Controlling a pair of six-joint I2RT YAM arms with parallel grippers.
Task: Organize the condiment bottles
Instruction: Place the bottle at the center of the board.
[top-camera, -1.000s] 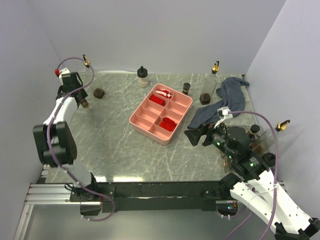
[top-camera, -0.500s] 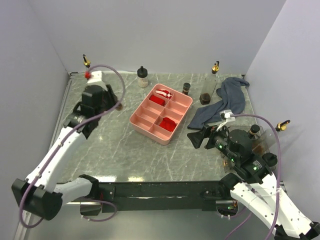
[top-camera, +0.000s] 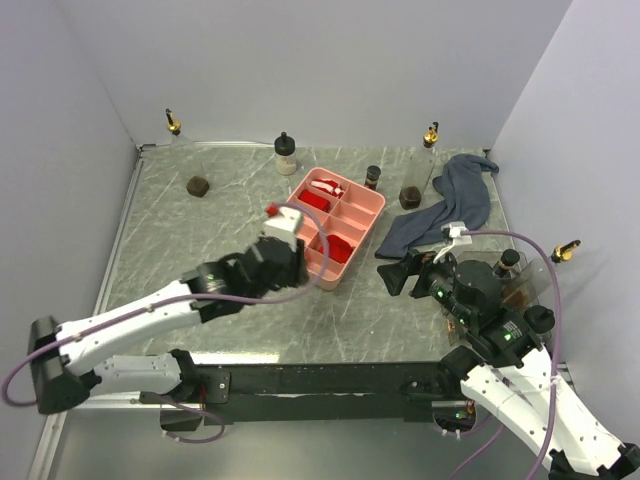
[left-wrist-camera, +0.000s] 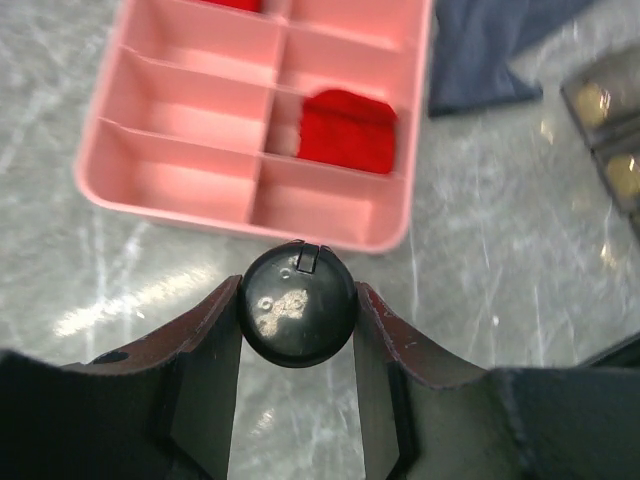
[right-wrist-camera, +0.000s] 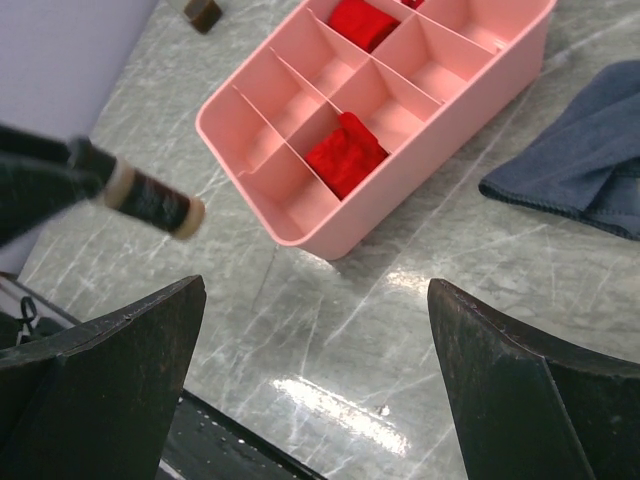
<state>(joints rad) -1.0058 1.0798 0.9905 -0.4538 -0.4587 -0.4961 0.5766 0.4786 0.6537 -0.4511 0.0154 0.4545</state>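
My left gripper (top-camera: 290, 268) is shut on a small brown bottle (right-wrist-camera: 150, 200) with a black cap (left-wrist-camera: 297, 302). It hangs above the table just in front of the near edge of the pink tray (top-camera: 283, 255). My right gripper (top-camera: 395, 275) stands open to the right of the tray, nothing between its fingers (right-wrist-camera: 150, 330). Other condiment bottles stand along the back: a gold-spout one (top-camera: 173, 124), a black-capped cream bottle (top-camera: 286, 153), a small brown one (top-camera: 372, 178) and a tall clear one (top-camera: 430, 145).
The pink tray (right-wrist-camera: 330, 240) holds red items in some compartments. A blue-grey cloth (top-camera: 450, 205) lies at the back right. More bottles (top-camera: 508, 264) stand at the right edge beside my right arm. Walls close off the left, back and right sides.
My left arm has swung from the back-left corner across to the near side of the pink tray, carrying the bottle. The right arm has barely moved.
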